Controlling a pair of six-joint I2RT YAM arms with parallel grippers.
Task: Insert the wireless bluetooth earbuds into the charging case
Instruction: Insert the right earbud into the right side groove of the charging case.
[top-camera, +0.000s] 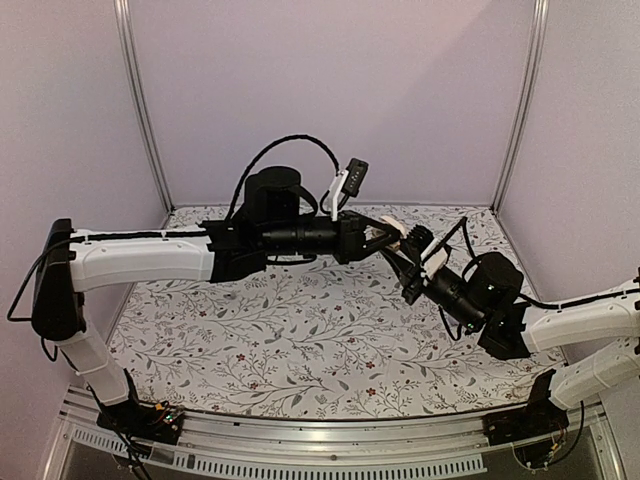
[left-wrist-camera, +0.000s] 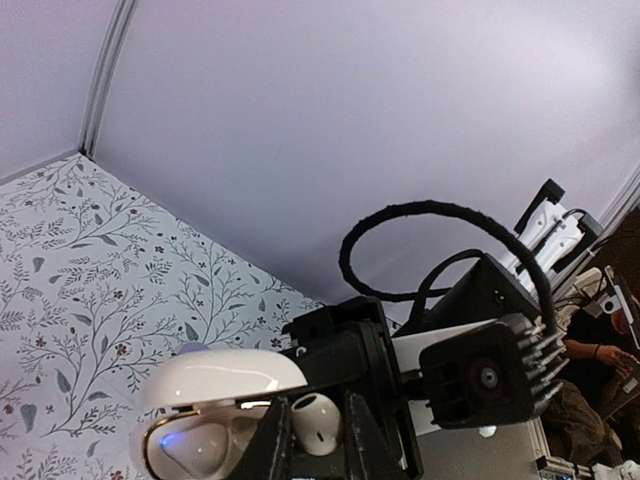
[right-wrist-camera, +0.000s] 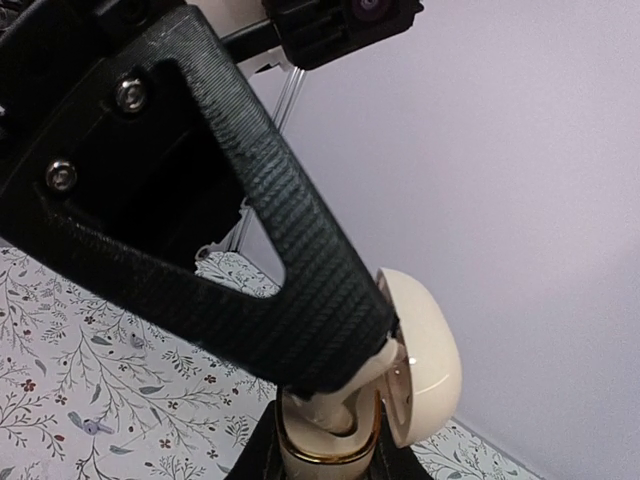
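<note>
My right gripper (right-wrist-camera: 330, 468) is shut on the white charging case (right-wrist-camera: 330, 455), which has a gold rim, and holds it up in the air with its lid (right-wrist-camera: 425, 360) swung open. My left gripper (left-wrist-camera: 318, 445) is shut on a white earbud (left-wrist-camera: 318, 420) right beside the open case (left-wrist-camera: 200, 440). In the right wrist view a black left finger (right-wrist-camera: 260, 270) reaches down onto the case mouth, and the earbud (right-wrist-camera: 350, 405) sits partly inside the case. In the top view the two grippers meet above mid-table, left (top-camera: 383, 238) and right (top-camera: 405, 262), with the case (top-camera: 392, 230) between them.
The floral tablecloth (top-camera: 300, 330) lies below both arms. Plain pale walls close in the back and sides. A bit of a purple rounded thing (left-wrist-camera: 190, 350) peeps out behind the case lid. The right arm's wrist camera (left-wrist-camera: 487, 378) sits close to my left fingers.
</note>
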